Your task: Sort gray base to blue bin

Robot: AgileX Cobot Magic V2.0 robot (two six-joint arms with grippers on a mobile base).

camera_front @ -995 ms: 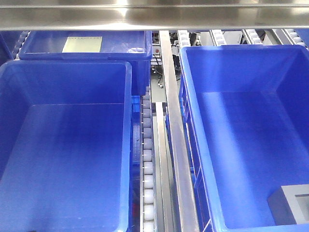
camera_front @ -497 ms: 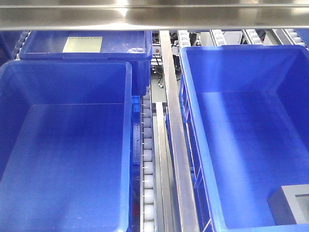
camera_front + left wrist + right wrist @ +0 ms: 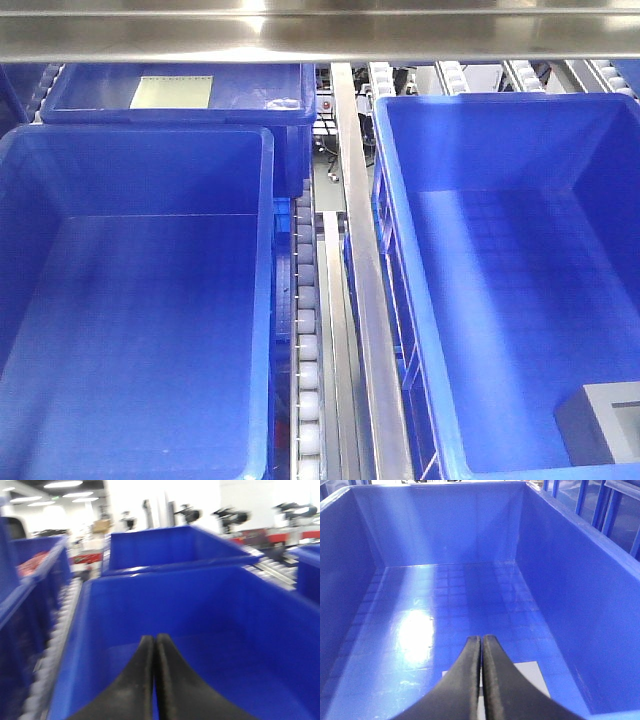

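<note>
The base (image 3: 605, 425) is lying in the near right corner of the bin (image 3: 400, 260), on its grid floor, so the sort looks done. The right gripper (image 3: 481, 647) is hanging above it with jaws pressed together, holding nothing. The left gripper (image 3: 153, 647) is likewise closed and empty over another bin (image 3: 75, 645). The base is being cut off by the frame edge, and the left wrist view is blurring.

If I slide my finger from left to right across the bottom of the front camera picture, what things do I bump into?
Big bright-blue plastic bin with a plain floor → strip of small white rollers → shiny metal rail → big bright-blue plastic bin with a square-grid floor → matte light-gray block sitting in that bin's near right corner.
</note>
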